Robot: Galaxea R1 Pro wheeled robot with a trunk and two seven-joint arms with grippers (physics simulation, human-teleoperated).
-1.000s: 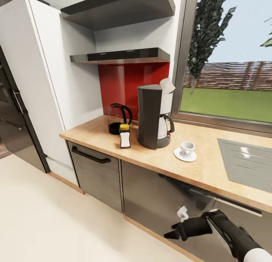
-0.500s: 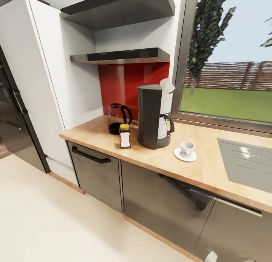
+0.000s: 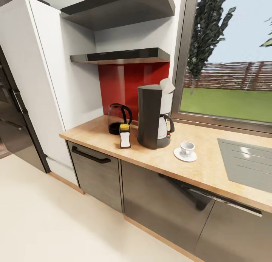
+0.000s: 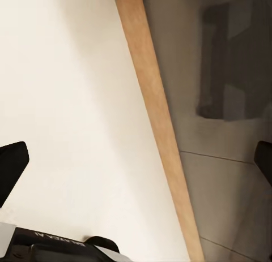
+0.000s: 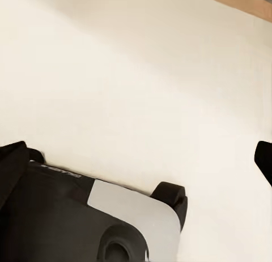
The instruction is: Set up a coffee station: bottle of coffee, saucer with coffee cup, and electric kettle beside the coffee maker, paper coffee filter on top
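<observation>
On the wooden countertop [image 3: 211,167] stands the dark coffee maker [image 3: 151,116] with a white paper filter [image 3: 167,85] on its top. A white coffee bottle with a yellow cap [image 3: 124,136] stands just to its left, with the glass electric kettle [image 3: 119,119] behind the bottle. To the maker's right a white cup [image 3: 187,148] sits on a saucer [image 3: 180,156]. My left gripper [image 4: 136,166] is open over the floor beside a cabinet base. My right gripper [image 5: 136,160] is open over bare floor, nothing between its fingers.
A grey sink panel [image 3: 247,162] lies in the counter at the right. Two dark shelves [image 3: 121,56] hang above the red backsplash. A tall white cabinet [image 3: 41,84] and a dark fridge [image 3: 11,114] stand at the left. Cream floor [image 3: 56,224] spreads in front.
My right arm, which hung in front of the lower cabinets at the head view's lower right, has dropped out of that view. The things on the counter have not moved.
</observation>
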